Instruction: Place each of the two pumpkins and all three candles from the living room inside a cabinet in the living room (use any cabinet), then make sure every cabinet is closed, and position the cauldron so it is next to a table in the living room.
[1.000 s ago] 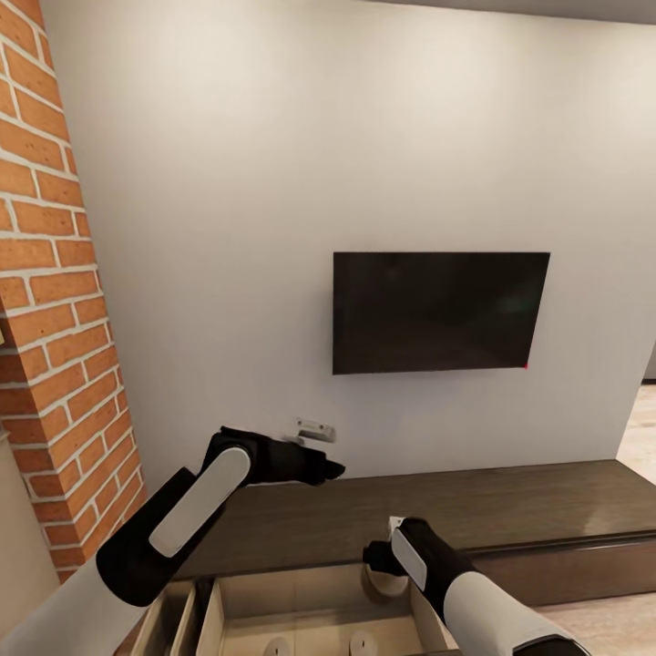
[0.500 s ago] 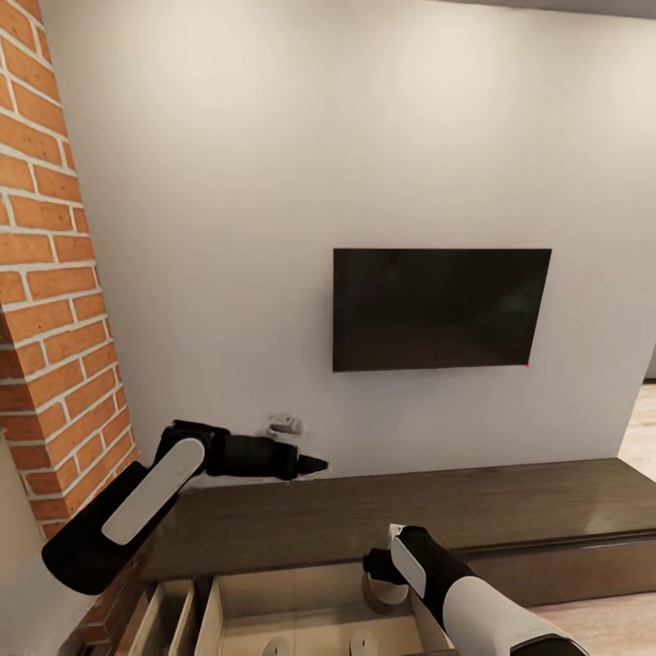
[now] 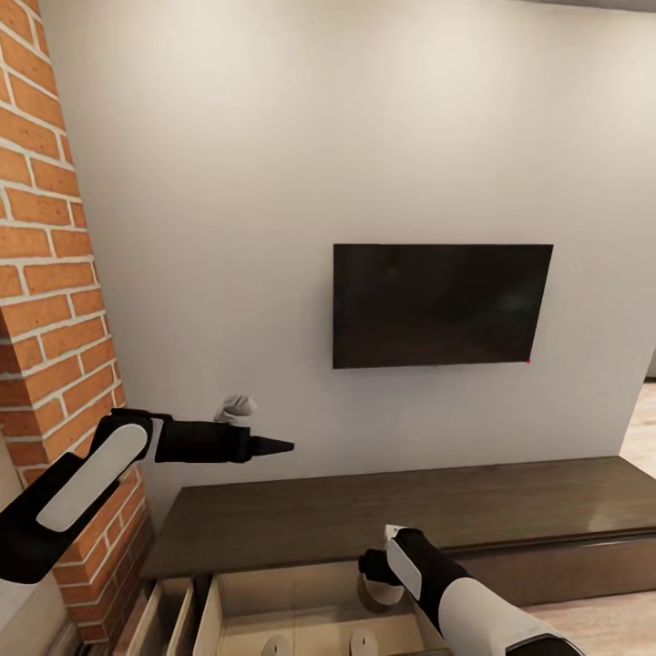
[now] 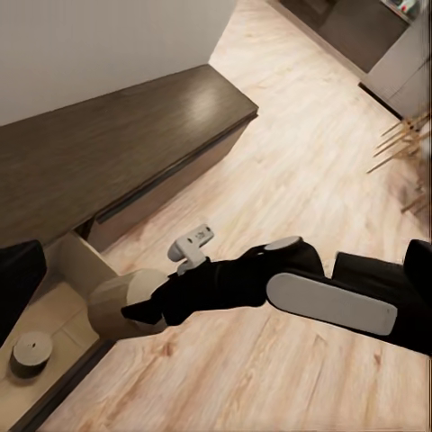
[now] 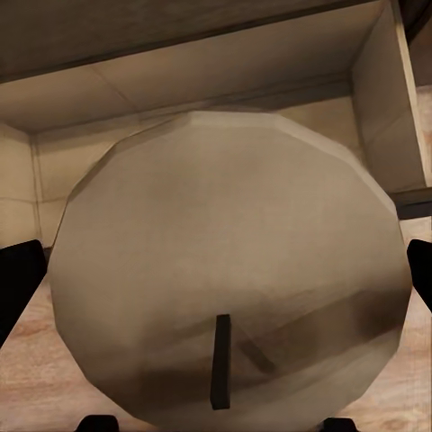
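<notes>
Right gripper [image 3: 381, 576] clamped on a candle [image 3: 383, 590] over the open cabinet [image 3: 383, 515] drawer; left arm raised clear.

Right wrist view: the held candle [image 5: 225, 301], wick end toward the camera, sits between the two fingers [image 5: 18, 270], above the drawer's pale wood interior. Left wrist view shows the same candle [image 4: 121, 306] at the right gripper [image 4: 144, 310], over the drawer's right side. Two more candles lie in the drawer near the head view's bottom edge, one [image 3: 276, 646] left of the other [image 3: 363, 643]. Left gripper [image 3: 278, 446] is up by the wall, left of the TV [image 3: 440, 304], fingers wide open. Brick column [image 3: 55, 301] at far left.
</notes>
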